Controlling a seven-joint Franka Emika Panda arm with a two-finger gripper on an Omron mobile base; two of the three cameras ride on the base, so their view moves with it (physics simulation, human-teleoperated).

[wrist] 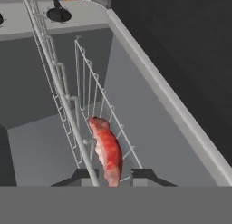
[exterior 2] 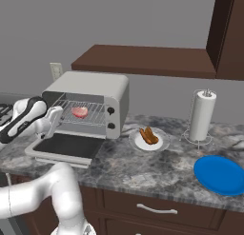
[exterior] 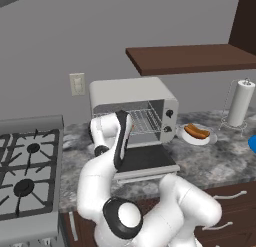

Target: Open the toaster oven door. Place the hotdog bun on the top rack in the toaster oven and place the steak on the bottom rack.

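Note:
The toaster oven [exterior: 132, 88] [exterior 2: 95, 84] stands on the counter with its door [exterior: 147, 158] [exterior 2: 66, 146] folded down flat. My gripper [wrist: 113, 175] [exterior 2: 64, 115] reaches into the oven's mouth, open, with the steak [wrist: 108, 150] [exterior 2: 79, 112] free between its fingers. The hand view is rolled, so both racks look upright. There the pink-red steak, seen edge-on, lies on the bottom rack [wrist: 97, 87], below the top rack. The hotdog bun [exterior: 196, 131] [exterior 2: 148, 135] lies on a white dish [exterior: 207, 139] [exterior 2: 159, 144] right of the oven.
A black-grated stove [exterior: 25, 176] sits left of the oven. A paper towel roll [exterior: 241, 103] [exterior 2: 202, 116] stands at the back right, a blue plate [exterior 2: 221, 174] in front of it. A brown shelf [exterior: 190, 58] [exterior 2: 143, 60] hangs above the oven.

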